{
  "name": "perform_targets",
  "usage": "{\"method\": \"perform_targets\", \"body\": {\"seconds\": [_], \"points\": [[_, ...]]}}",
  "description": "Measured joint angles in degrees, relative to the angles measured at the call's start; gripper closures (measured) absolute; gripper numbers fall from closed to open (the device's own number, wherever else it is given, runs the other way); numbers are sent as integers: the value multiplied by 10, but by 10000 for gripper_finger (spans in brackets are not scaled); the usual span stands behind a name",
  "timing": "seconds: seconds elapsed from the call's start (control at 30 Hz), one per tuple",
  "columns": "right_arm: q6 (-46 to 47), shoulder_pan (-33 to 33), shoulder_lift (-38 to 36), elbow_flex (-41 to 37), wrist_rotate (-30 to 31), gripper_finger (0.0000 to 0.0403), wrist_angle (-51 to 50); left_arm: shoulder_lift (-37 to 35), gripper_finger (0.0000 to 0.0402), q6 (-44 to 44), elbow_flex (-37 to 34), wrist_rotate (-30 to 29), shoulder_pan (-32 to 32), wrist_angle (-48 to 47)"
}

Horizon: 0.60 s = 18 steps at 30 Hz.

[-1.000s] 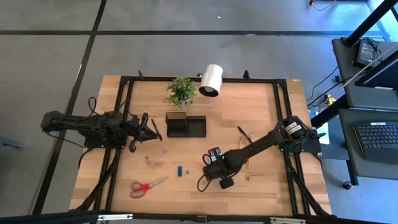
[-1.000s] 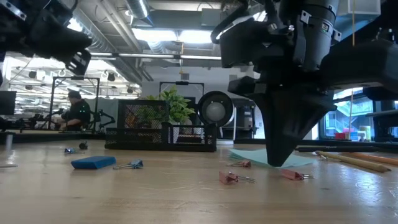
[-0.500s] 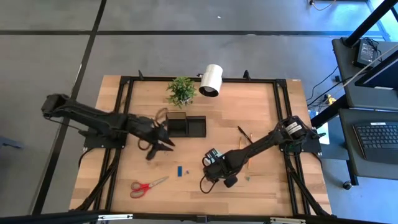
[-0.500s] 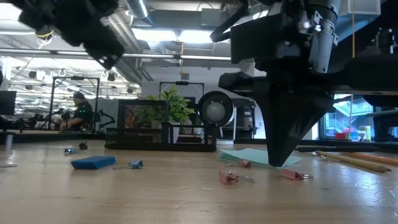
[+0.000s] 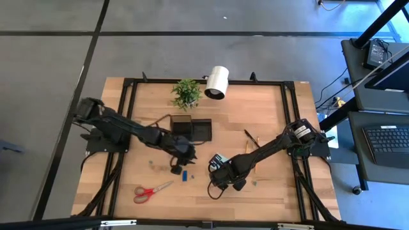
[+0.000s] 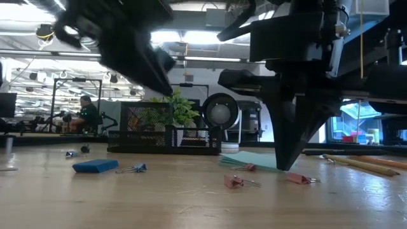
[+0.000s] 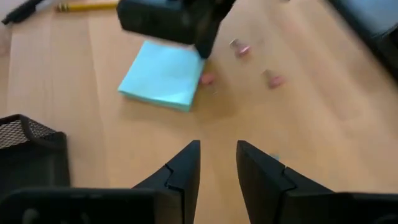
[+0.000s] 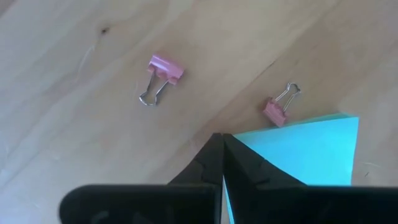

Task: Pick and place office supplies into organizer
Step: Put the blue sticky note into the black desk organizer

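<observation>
A light wooden table [image 5: 268,108] in a black frame stands on a grey floor, with a bright workshop behind where a person [image 6: 86,114] sits far off. The black organizer [image 5: 190,129] sits near the far edge beside a plant [image 5: 186,92] and white lamp [image 5: 218,82]; red scissors [image 5: 151,190] lie by the near edge. The left gripper [image 7: 216,163] hovers mid-table, jaws slightly parted and empty, while the right gripper [image 8: 222,151], jaws pressed together, touches the teal note pad [image 8: 305,152] among pink clips [image 8: 163,76].
</observation>
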Motion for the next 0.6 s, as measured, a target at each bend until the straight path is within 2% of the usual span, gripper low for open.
{"method": "perform_targets", "body": {"seconds": [0.3,0.6], "points": [[-3,-3,0,0,-3,392,4,118,304,9,75,-41,1,-6],[-3,-11,0,-1,-7,392,19,181,304,-28,130,-43,6,-6]]}}
